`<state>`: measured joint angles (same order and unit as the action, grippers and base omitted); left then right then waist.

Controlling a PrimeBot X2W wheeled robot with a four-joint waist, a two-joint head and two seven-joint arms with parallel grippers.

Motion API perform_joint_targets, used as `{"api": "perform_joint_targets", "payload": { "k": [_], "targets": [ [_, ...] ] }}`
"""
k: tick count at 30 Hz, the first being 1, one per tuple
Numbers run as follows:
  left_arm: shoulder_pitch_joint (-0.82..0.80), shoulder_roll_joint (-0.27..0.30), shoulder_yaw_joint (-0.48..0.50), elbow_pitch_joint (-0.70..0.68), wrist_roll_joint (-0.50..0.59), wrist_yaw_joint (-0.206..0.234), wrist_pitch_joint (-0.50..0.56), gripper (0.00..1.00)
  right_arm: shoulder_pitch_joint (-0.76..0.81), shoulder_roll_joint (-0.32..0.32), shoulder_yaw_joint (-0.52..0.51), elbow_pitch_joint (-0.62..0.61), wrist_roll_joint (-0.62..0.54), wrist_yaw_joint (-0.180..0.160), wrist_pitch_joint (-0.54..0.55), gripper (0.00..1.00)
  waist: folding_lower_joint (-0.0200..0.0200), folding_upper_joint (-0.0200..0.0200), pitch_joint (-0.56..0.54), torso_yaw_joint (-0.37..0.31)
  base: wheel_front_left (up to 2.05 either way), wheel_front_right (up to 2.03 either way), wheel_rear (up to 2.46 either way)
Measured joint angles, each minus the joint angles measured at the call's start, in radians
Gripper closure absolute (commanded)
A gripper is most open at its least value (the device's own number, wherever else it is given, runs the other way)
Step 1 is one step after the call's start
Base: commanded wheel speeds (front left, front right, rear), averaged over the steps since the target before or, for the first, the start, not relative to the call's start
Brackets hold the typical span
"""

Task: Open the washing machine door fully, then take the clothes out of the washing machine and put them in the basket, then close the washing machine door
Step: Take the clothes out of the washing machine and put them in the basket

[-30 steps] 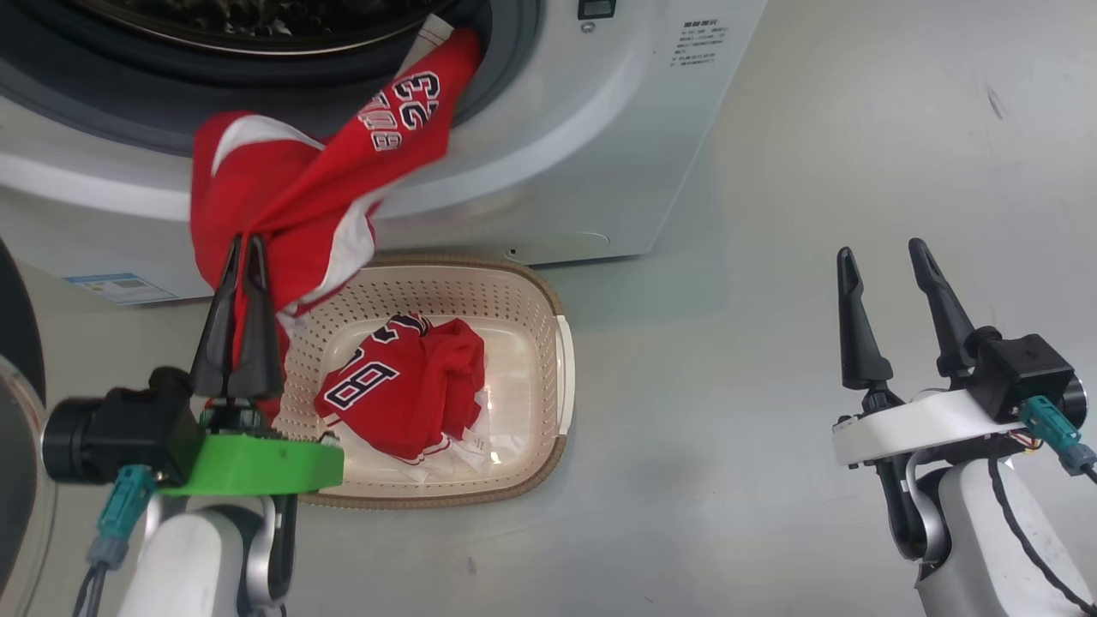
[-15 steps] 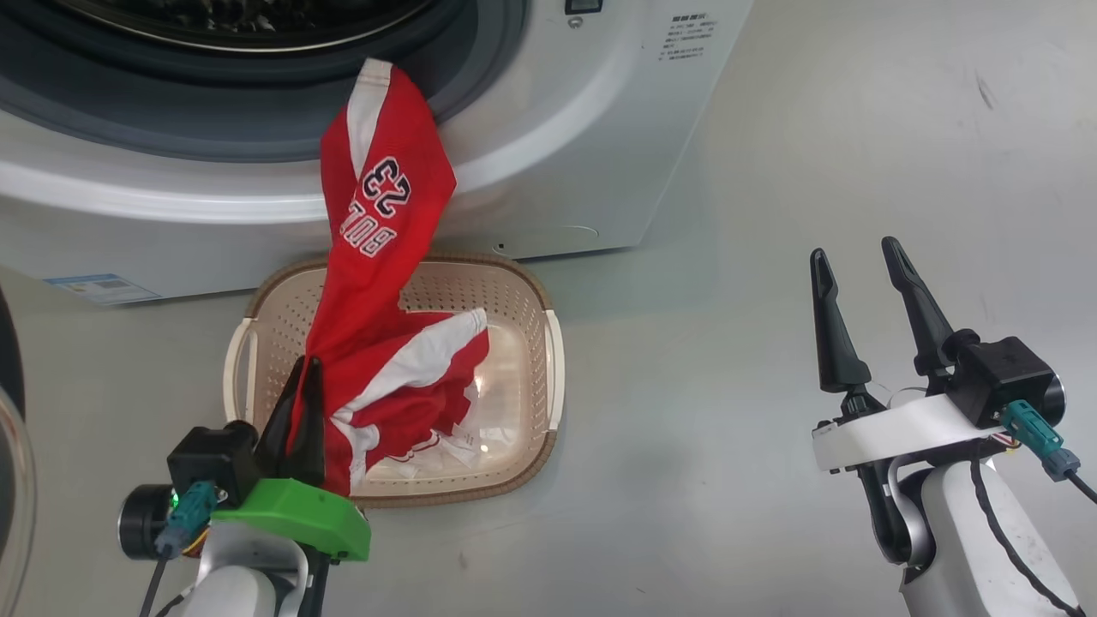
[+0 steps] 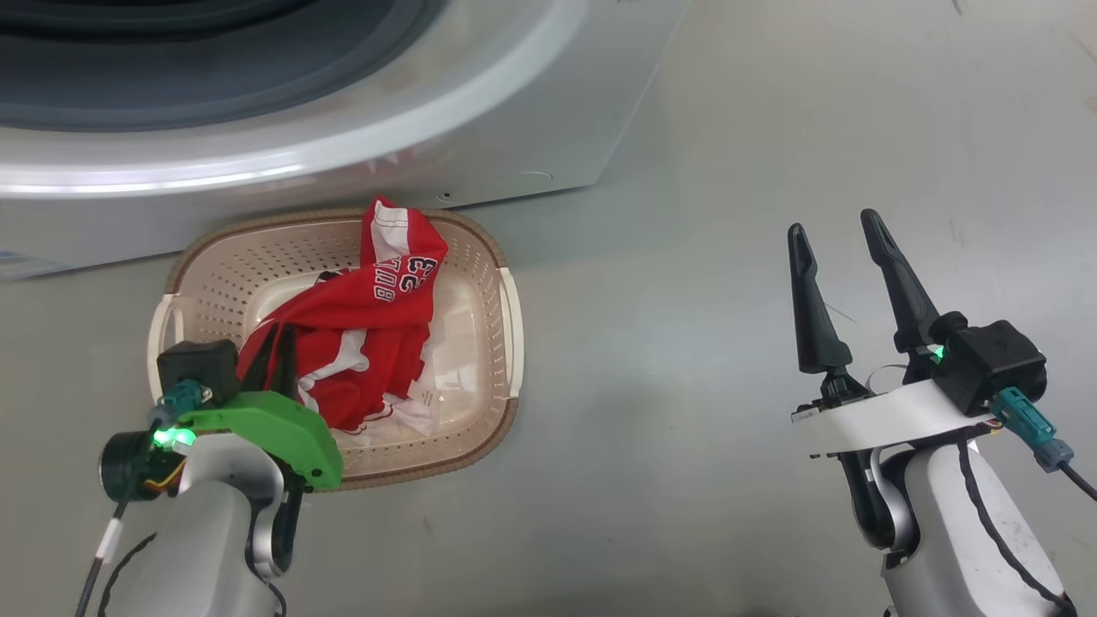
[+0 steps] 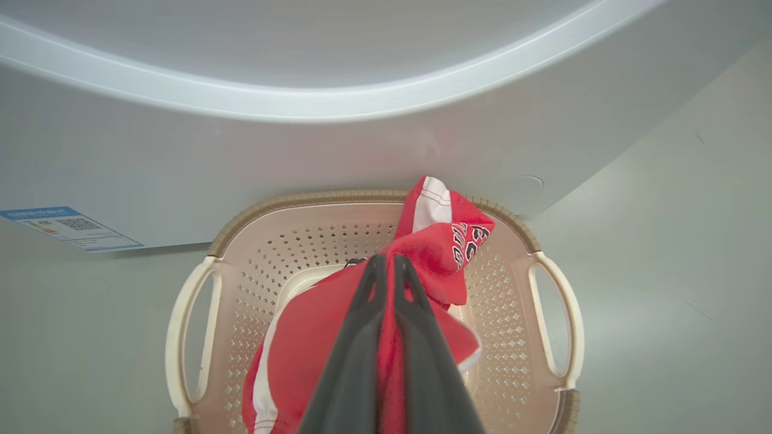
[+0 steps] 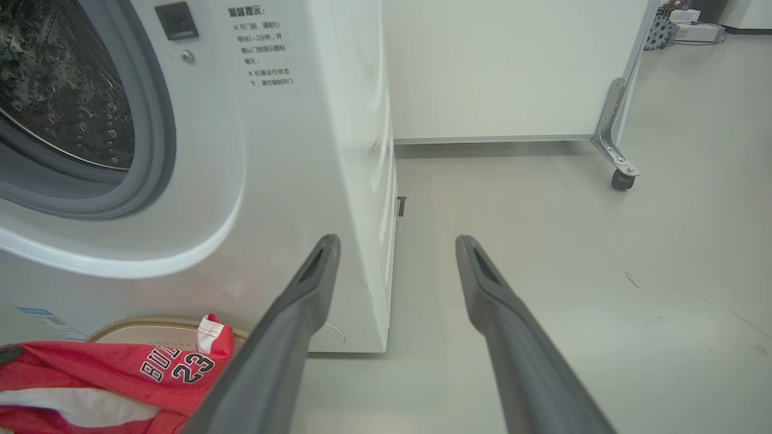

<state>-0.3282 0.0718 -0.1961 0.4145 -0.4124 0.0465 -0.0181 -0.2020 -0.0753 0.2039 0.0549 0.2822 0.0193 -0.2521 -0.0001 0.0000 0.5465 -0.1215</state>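
The red clothes (image 3: 360, 343) with white trim and a dark 23 lie piled in the cream basket (image 3: 480, 257) on the floor before the white washing machine (image 3: 480, 128). My left gripper (image 3: 276, 338) is shut on the red clothes (image 4: 440, 235) over the basket (image 4: 549, 313). My right gripper (image 3: 836, 224) stands open over bare floor to the right, holding nothing. The right wrist view shows that open gripper (image 5: 395, 241), the steel drum (image 5: 60, 90) behind its grey seal and the clothes (image 5: 120, 367) at the lower left. The door is out of view.
Grey floor (image 3: 728, 214) spreads to the right of the basket. In the right wrist view a white panel on a castor (image 5: 621, 178) stands behind the washer. A blue label (image 4: 66, 226) sits low on the washer's front.
My left gripper has drawn the red garment out of the drum opening and down into the basket. The head camera has tilted down, so the washer shifted up in the view.
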Motion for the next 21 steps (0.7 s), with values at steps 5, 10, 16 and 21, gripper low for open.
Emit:
{"api": "perform_joint_targets", "payload": {
  "k": [5, 10, 16, 21],
  "targets": [
    [-0.087, 0.019, 0.004, 0.088, 0.001, -0.013, 0.026, 1.0, -0.017, 0.005, 0.007, -0.009, 0.008, 0.0, 0.0, 0.0, 0.0, 0.0, 0.055, -0.031, 0.0, 0.0, 0.0],
    [-0.174, 0.053, 0.002, 0.152, 0.02, -0.025, 0.027, 1.0, -0.044, 0.012, 0.009, -0.02, 0.017, 0.005, 0.0, 0.0, 0.0001, 0.0, 0.111, -0.065, 0.0, 0.0, 0.0],
    [-0.217, 0.071, -0.005, 0.256, 0.034, -0.035, 0.044, 1.0, -0.067, 0.015, 0.011, -0.029, 0.02, 0.006, 0.0, 0.0, 0.0001, 0.0, 0.171, -0.104, 0.0, 0.0, 0.0],
    [-0.263, 0.073, 0.002, 0.318, 0.034, -0.044, 0.042, 1.0, -0.081, 0.016, 0.01, -0.034, 0.024, 0.006, 0.0, 0.0, 0.0001, 0.0, 0.217, -0.13, 0.0, 0.0, 0.0]
  ]
}}
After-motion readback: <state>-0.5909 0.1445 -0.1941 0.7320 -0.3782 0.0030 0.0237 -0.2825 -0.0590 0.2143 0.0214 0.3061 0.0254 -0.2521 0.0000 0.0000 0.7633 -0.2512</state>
